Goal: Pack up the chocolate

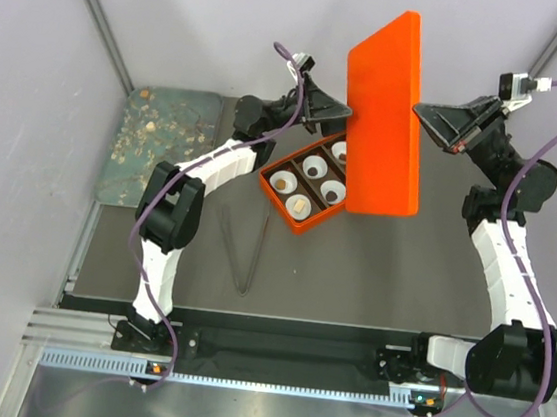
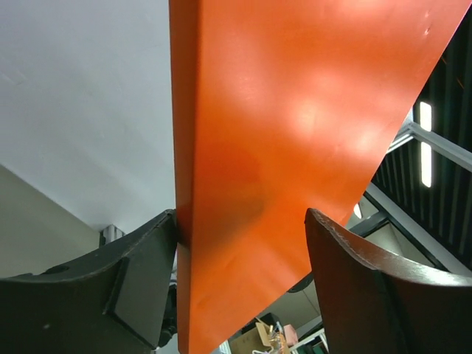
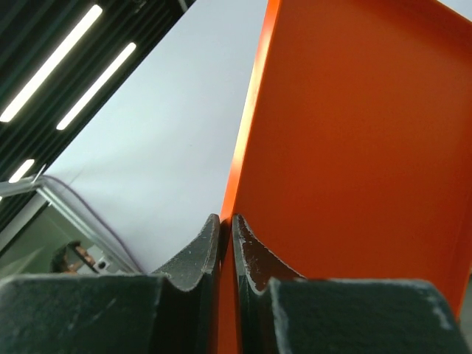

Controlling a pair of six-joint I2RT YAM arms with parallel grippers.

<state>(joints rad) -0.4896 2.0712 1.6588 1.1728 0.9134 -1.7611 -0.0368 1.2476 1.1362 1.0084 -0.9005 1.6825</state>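
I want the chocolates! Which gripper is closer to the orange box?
Left. The left gripper sits just behind the orange box; the right gripper is farther right, pinching the orange lid by its right edge.

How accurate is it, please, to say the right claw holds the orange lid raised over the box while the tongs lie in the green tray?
One detail is wrong: the top external view shows the tongs on the dark mat, outside the green tray. The right claw does hold the orange lid raised over the box.
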